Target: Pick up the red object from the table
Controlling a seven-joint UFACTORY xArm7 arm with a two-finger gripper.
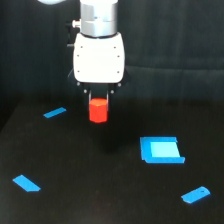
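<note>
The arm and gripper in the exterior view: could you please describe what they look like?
The arm ends in a shiny silver cylindrical wrist with a small knob on the exterior view's left. Below it sits the gripper, a white, rounded boxy housing with dark edges and small dark screws along its lower rim. Its short fingers look dark. No cables or markings are visible.

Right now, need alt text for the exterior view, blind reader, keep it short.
A white robot gripper holds a small red object just above a black table. Four flat blue pieces lie around it: a square one toward the view's right, and three slim ones near the edges.
</note>
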